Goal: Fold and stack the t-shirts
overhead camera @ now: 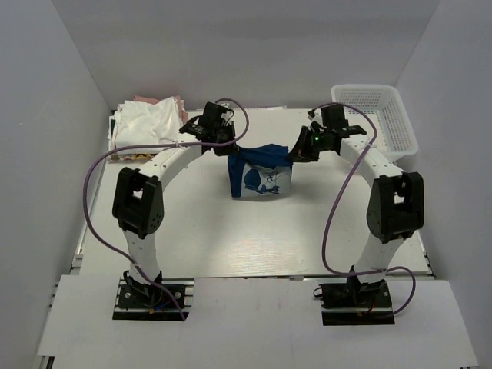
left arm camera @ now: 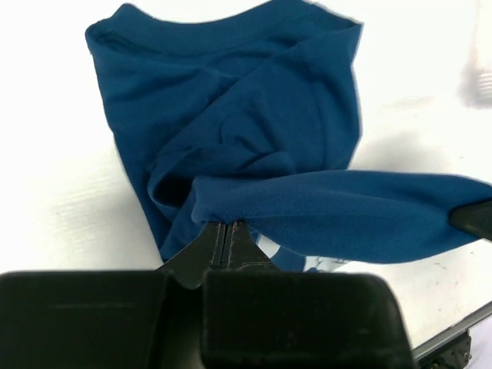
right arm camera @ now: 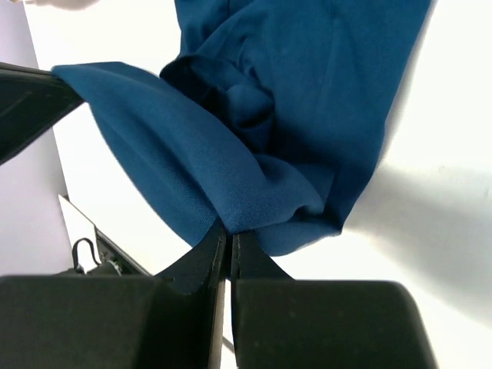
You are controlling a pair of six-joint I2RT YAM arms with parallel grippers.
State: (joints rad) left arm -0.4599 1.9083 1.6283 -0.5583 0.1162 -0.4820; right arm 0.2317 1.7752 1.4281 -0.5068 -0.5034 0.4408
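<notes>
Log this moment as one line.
navy t-shirt: held up at two points | left gripper: shut on it | right gripper: shut on it | white shirts: piled far-left

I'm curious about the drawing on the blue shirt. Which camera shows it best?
The top external view: the white and light-blue print faces that camera on the hanging navy t-shirt. Both wrist views show only plain blue cloth pinched in the fingers, no clear print.

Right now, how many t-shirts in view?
3 distinguishable: navy t-shirt mid-table, pinched by the left gripper and right gripper; white t-shirt crumpled at the far-left corner; pink t-shirt peeking out behind it. That heap may hide more.
</notes>
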